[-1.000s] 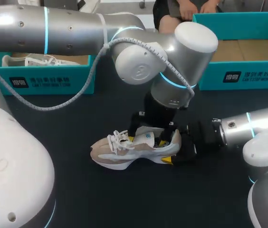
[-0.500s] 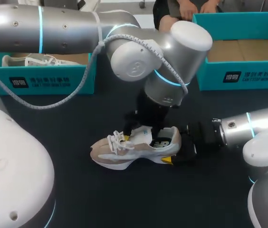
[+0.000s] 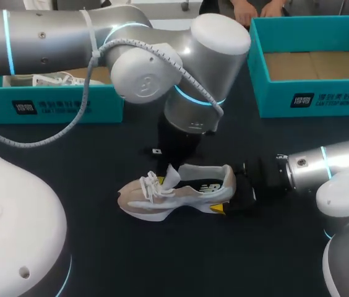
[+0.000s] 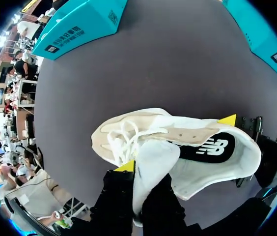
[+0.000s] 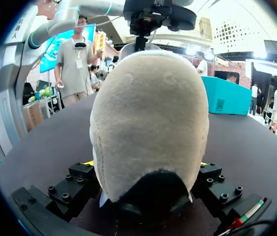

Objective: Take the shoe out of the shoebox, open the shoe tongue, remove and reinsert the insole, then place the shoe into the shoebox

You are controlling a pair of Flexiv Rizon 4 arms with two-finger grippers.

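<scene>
So the shoe (image 3: 174,197) sits at the middle of the desk (image 3: 162,266). The right gripper (image 5: 146,174) is clamped on its heel (image 5: 148,123) to steady it. The left gripper (image 4: 141,173) pinches the tongue (image 4: 151,156) upward, I'd guess to reach the insole (image 4: 207,147).

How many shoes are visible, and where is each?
2. One shoe stands on the table, its heel in the right gripper; a second shoe lies in the left shoebox, partly hidden by the left arm, so more could be there.

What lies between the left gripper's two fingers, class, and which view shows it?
The white tongue of the shoe lies between the left gripper's fingers, pinched from both sides. The left wrist view shows it.
</scene>
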